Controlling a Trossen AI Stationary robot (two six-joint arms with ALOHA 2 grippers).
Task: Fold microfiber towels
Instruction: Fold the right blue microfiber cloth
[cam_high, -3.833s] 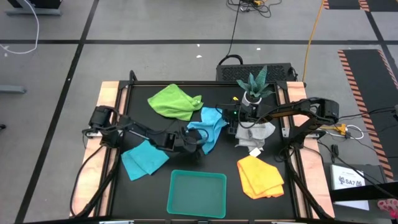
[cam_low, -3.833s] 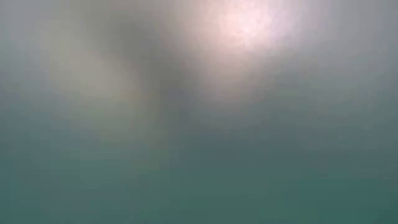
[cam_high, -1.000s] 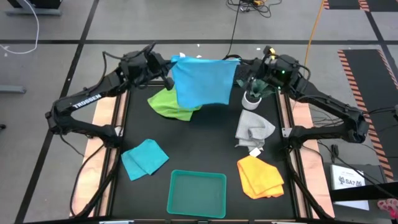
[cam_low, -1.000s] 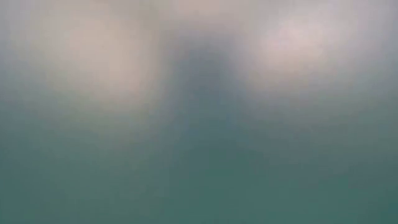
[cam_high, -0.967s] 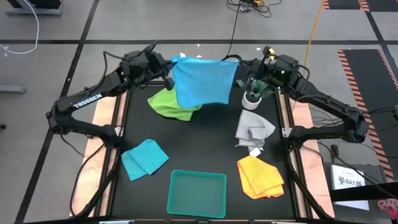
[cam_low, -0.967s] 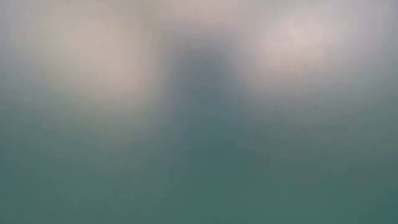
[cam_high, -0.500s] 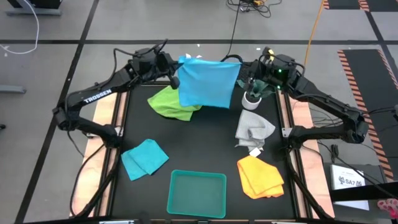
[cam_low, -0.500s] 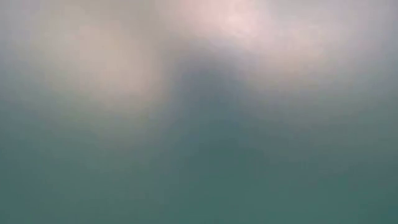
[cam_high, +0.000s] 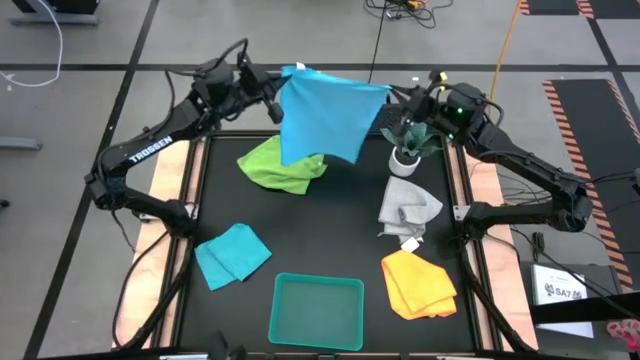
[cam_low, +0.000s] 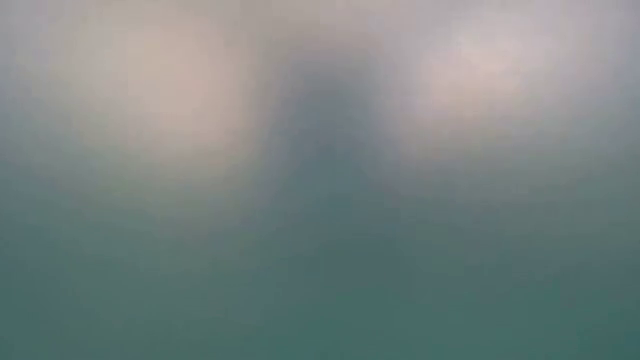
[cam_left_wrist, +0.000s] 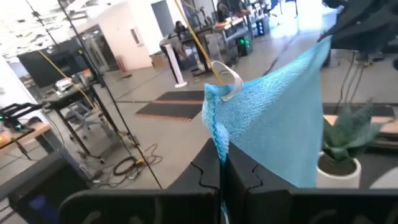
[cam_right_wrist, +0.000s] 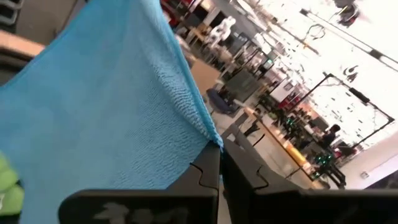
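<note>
Your left gripper (cam_high: 281, 98) and right gripper (cam_high: 397, 96) each clench a top corner of the raised turquoise microfiber towel (cam_high: 325, 120); the lime green cloth (cam_high: 280, 165), pale grey cloth (cam_high: 406, 212) and yellow-orange cloth (cam_high: 418, 283) lie crumpled, so you have nearly all the folding left.

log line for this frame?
phase: towel lifted, spread | left gripper: shut on blue towel corner | right gripper: shut on opposite corner | towel: hanging above lime green towel | low view: blurred

White lettering "TROSSEN" runs along the left arm (cam_high: 150, 152); other printing is too small to read.
</note>
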